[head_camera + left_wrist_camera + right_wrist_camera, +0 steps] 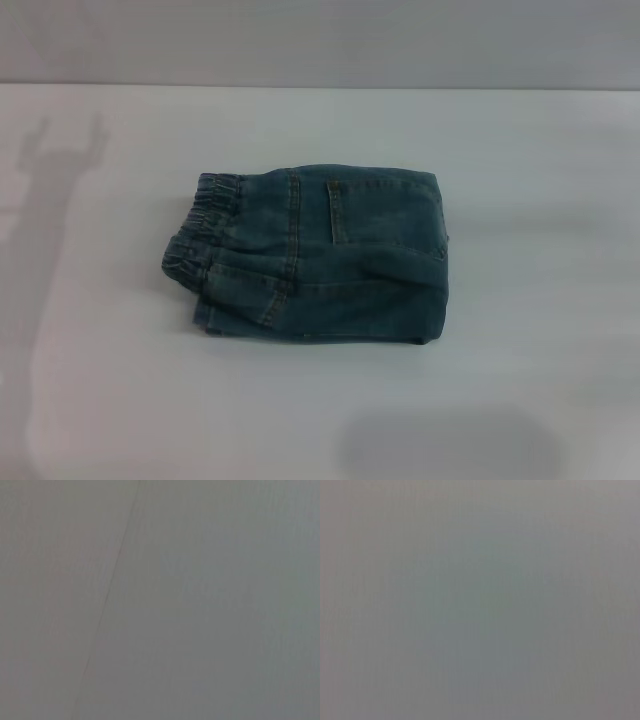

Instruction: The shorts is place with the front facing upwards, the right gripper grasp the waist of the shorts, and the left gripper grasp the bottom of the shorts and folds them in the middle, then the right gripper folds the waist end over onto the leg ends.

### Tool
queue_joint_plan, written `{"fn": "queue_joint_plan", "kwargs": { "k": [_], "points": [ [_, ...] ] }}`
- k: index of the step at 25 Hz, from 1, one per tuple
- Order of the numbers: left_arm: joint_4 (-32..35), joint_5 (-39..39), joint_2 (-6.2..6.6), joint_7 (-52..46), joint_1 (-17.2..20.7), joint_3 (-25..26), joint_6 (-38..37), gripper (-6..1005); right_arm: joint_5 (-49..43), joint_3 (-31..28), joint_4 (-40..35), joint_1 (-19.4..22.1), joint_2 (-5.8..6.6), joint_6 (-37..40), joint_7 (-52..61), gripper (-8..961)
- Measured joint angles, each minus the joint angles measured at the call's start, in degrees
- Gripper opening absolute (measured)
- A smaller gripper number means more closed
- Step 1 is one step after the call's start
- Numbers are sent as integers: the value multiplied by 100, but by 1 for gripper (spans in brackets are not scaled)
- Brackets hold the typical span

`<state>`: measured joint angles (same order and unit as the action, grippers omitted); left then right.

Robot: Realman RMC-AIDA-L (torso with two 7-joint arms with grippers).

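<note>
Folded denim shorts lie alone near the middle of my white counter, well apart from every edge. The bundle is a compact rectangle, several layers thick. The puckered elastic waistband sticks out on the bundle's left side in the head view, its ruffled layers stacked one over another. A back pocket with tan stitching faces up on the top layer, toward the counter's far edge. The bundle's right side is a straight, flat folded edge. I cannot make out the leg hems among the layers.

My left tool is open, and neither it nor my right tool holds anything, but I cannot tell how far the right is open. Both wrist cameras show only plain grey surface.
</note>
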<state>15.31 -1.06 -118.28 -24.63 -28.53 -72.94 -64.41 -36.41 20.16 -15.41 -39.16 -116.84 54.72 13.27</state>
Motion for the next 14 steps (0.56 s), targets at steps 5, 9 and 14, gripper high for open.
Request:
{"fn": "queue_joint_plan", "kwargs": {
  "k": [5,9,14],
  "points": [
    [-46,-4,-7,132,-14,0,14,751,5,-8,63,-114,36,-13,-17,580],
    [-107,-8,-9,137,-11,-6,23,751,8,-10,183,-186,38,-17,-18,579],
    [-220,-10,-9,139,-6,-24,27,751,12,-12,255,-235,28,-20,-23,579]
  ]
}}
